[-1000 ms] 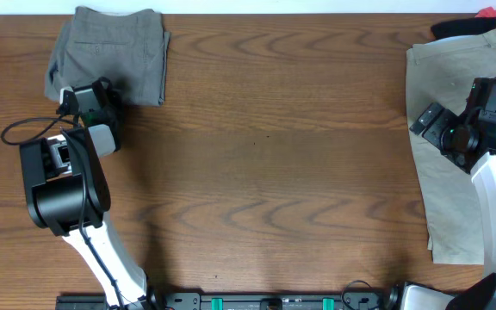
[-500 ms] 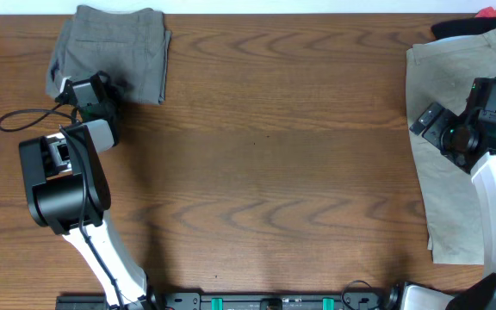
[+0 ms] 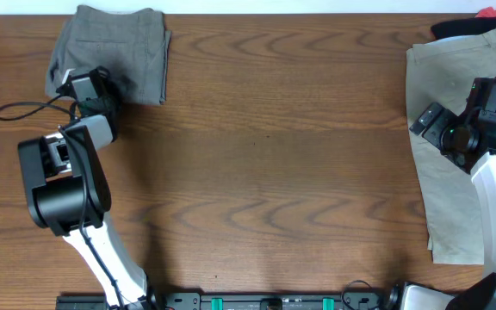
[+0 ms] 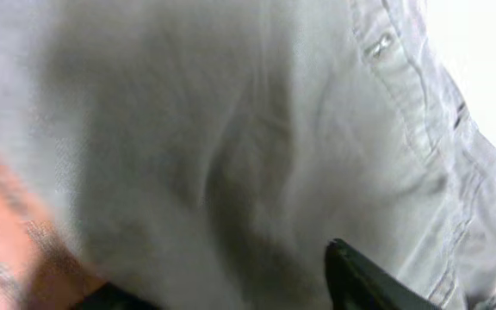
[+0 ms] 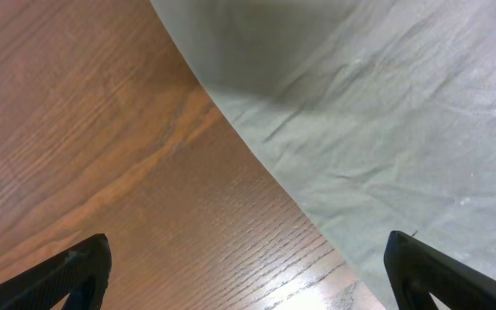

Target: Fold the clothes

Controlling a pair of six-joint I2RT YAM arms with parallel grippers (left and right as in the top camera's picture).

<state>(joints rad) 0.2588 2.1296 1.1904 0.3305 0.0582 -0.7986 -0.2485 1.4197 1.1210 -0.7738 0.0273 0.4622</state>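
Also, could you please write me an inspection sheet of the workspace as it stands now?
Surface: wooden table, no spills seen.
Job's things: grey-green shorts folded at the far left corner; tan shorts laid out at the right edge; black garment and red garment at the far right corner.
Clutter: nothing seen.
Grippers: left tool over the grey-green shorts' near edge, opening cannot be told; right tool open, above the tan shorts' edge.
Cables: black cable loops by the left tool.
Surroundings: white strip beyond the far edge; black rail at the near edge.
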